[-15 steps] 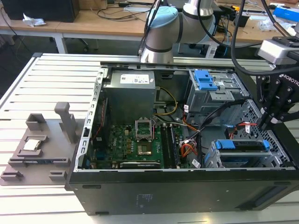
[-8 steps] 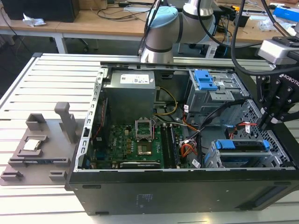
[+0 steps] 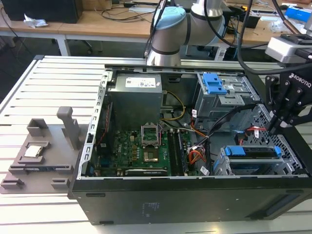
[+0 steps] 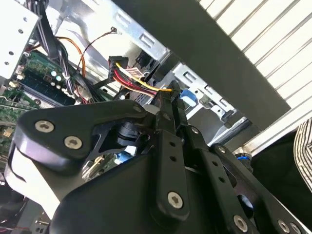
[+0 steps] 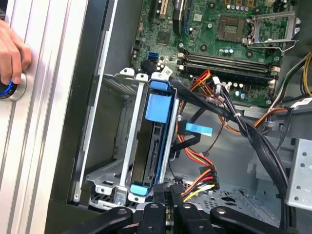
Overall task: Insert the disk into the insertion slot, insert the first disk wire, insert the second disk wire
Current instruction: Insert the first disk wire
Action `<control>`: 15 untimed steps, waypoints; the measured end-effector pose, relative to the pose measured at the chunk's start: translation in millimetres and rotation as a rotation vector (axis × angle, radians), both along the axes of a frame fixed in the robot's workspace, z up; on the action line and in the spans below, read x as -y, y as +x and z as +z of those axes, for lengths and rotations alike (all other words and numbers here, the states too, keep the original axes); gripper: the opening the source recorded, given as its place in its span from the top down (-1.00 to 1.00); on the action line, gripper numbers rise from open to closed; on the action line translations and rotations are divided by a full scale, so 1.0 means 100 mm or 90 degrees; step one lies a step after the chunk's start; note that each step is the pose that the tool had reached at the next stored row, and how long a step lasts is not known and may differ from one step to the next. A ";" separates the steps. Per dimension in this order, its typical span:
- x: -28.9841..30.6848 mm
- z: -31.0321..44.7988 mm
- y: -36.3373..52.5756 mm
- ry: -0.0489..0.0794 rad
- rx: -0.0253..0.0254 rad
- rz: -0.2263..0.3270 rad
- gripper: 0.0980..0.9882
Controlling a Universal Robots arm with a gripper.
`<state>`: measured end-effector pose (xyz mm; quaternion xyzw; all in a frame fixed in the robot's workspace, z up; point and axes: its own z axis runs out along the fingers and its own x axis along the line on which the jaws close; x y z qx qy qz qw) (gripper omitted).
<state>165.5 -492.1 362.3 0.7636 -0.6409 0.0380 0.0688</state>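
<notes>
The disk [image 3: 256, 152] sits in its blue carrier [image 5: 158, 105] inside the insertion slot [image 3: 222, 165], the grey perforated cage [image 5: 114, 122] at the case's front corner on the exterior view's right. My gripper [image 3: 273, 129] hangs just behind the cage's open end. Both wrist views show the fingers [image 5: 161, 204] closed together on the end of a bundle of red, yellow and black disk wire [image 5: 207, 178] [image 4: 139, 83], close to the disk's rear edge. A black connector [image 4: 117, 63] hangs further along that bundle. A thin cable with a blue tag [image 5: 199, 128] lies loose beside the cage.
The open case holds a motherboard [image 3: 146, 151], a power supply [image 3: 134, 87] and a larger bay with a blue latch [image 3: 214, 83]. Thick black cables [image 5: 253, 141] cross beside the cage. A grey fixture [image 3: 39, 151] lies on the slatted table. A person's hand [image 5: 9, 53] rests on a button.
</notes>
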 end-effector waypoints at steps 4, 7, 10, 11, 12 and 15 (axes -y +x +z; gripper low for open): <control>0.056 -0.020 -0.121 0.000 0.0000 0.000 0.85; 0.089 -0.052 -0.193 0.000 0.0000 0.000 0.85; 0.099 -0.067 -0.245 0.000 0.0000 0.000 0.85; 0.100 -0.072 -0.265 0.000 0.0000 -0.001 0.85; 0.100 -0.075 -0.271 0.000 0.0001 -0.004 0.85; 0.100 -0.078 -0.276 0.000 0.0000 -0.030 0.85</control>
